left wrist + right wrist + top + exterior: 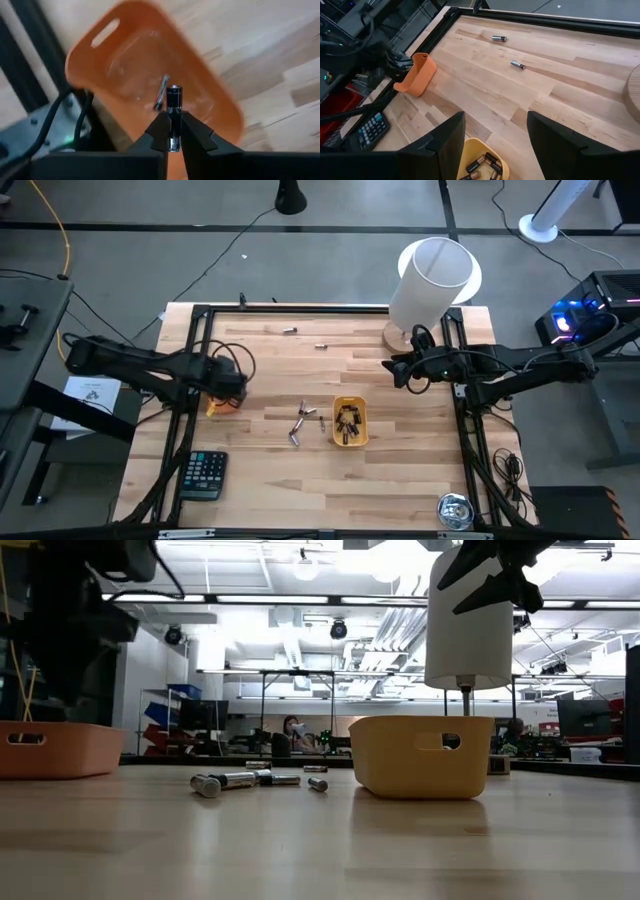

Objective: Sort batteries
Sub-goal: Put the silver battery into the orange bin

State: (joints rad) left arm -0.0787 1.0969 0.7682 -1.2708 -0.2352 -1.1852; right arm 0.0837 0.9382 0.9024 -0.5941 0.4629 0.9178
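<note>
One dark battery (173,107) with a silvery cap stood pinched upright between the closed fingers of the left gripper (172,131), held directly above the orange tray (125,65), where a second slim cell (161,92) already lay on the floor of the tray. Several silvery-grey cells (300,423) lay scattered on the wood just beside the yellow tray (349,421), on the side toward the orange tray, while dark ones (480,166) with coppery ends were piled inside the yellow tray. Two more strays (499,38) sat well apart from the yellow tray, near the table's far edge. The right gripper (399,370) hovered beyond the yellow tray on the side away from the orange one, its fingers half open and empty. The table (400,470) was pale planked wood edged by a black frame, with a calculator (203,474) near the orange tray and a white lamp (432,280) behind the right gripper. Beyond the table stretched a bright workshop with ceiling lights, monitors and a seated person (291,732).
</note>
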